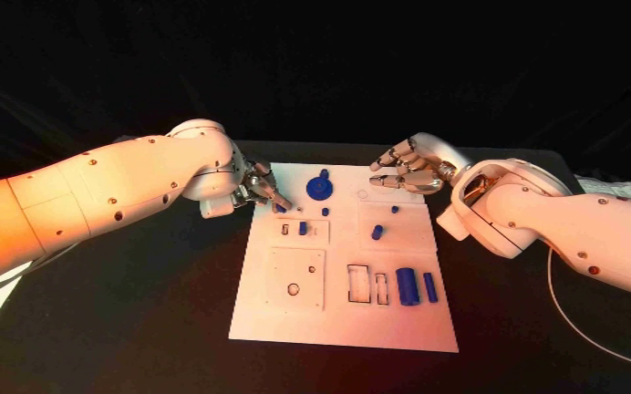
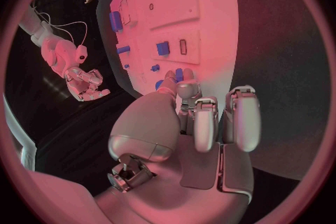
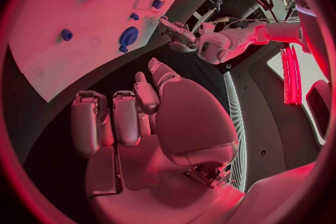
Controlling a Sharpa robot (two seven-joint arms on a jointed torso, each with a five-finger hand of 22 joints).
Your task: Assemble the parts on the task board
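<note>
The white task board [image 1: 296, 316] lies mid-table. My left hand [image 1: 258, 188] is at its far left corner and pinches a small blue part [image 1: 280, 207] between thumb and fingertip; in the left wrist view the part [image 2: 179, 74] pokes out past the fingertips [image 2: 187, 88]. My right hand [image 1: 408, 171] hovers at the board's far right edge, empty, its fingers loosely bent and apart. A blue disc with a peg [image 1: 320, 186] stands on the far part of the board, also seen as the disc [image 3: 129, 36]. Small blue pieces [image 1: 377, 232] sit mid-board.
A blue cylinder [image 1: 407, 286] and a blue bar [image 1: 430, 287] lie at the board's near right, next to empty slots [image 1: 357, 283]. A square plate with holes [image 1: 296, 277] takes the near left. Black table [image 1: 131, 321] surrounds the board.
</note>
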